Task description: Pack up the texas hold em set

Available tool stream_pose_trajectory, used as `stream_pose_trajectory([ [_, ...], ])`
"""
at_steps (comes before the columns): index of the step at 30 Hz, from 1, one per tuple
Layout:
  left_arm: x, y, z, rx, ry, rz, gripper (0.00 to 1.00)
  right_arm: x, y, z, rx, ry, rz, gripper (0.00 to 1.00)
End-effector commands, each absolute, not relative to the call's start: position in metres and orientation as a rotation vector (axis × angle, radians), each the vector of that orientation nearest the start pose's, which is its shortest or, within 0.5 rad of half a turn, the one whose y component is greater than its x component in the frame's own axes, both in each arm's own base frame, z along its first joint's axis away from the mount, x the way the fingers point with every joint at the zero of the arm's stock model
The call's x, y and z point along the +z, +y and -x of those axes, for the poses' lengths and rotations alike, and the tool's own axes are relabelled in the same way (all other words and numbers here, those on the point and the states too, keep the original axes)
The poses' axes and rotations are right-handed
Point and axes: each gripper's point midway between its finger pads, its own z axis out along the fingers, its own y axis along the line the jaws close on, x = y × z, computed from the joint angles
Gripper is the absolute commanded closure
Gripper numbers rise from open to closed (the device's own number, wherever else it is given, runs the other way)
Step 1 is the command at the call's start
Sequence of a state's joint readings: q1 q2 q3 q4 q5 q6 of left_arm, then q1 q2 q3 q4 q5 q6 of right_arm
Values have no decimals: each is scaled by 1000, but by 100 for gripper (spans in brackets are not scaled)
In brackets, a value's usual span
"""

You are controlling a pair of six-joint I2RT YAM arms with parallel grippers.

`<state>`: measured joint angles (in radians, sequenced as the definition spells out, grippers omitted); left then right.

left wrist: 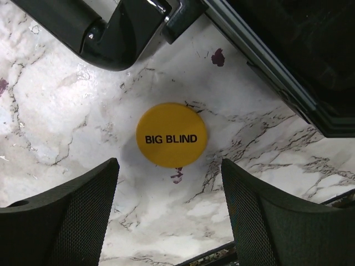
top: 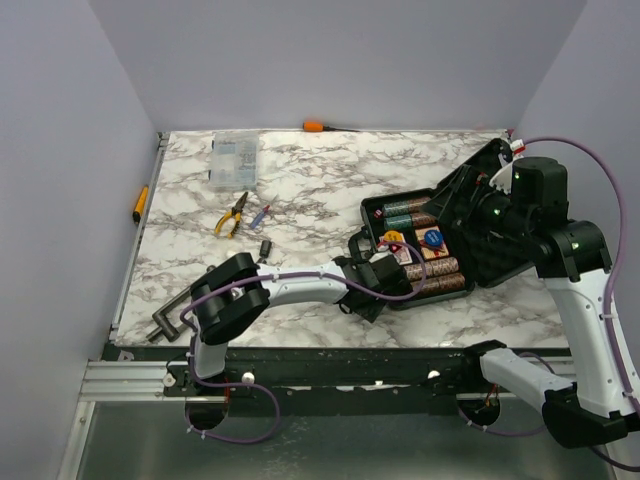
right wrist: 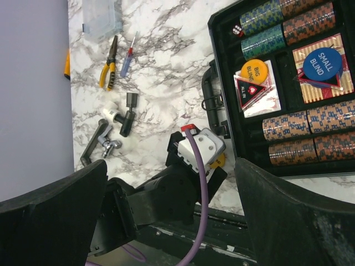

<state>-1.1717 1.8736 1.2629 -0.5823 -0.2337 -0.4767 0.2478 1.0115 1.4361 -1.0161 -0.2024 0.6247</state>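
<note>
A: Nearest, from the left wrist: left gripper [left wrist: 169,221] spread wide, gripping nothing, over a yellow disc [left wrist: 171,134] marked BIG BLIND, flat on the marble table [left wrist: 55,127].

B: Outside the case?

A: Yes, just beside the black case [left wrist: 310,55], near its handle [left wrist: 119,33]. Mostly hidden under the left arm from the right wrist, only a sliver showing.

B: And the other side?

A: Right gripper [right wrist: 172,183] also wide apart, empty, high over the case. Inside, lid open: chip stacks [right wrist: 302,124] in rows, two card decks [right wrist: 272,102], with a second yellow disc [right wrist: 254,71] and a blue disc [right wrist: 321,62] marked SMALL BLIND lying on them.

B: Farther out?

A: Yellow-handled pliers [top: 232,215], then a clear box [top: 233,160], both well apart from the case. Last, an orange-handled screwdriver [top: 315,126] at the far edge.
</note>
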Motion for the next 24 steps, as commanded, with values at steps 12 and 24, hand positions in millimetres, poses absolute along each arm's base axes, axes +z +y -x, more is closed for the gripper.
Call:
stream_pose_trajectory([
  [12,13,-354,-181,-191,2612,-874,29,327,116,-237,671,2230,-319,0],
  [24,10,-355,-178,-233,2615,-904,34,326,118,-237,686,2227,-330,0],
])
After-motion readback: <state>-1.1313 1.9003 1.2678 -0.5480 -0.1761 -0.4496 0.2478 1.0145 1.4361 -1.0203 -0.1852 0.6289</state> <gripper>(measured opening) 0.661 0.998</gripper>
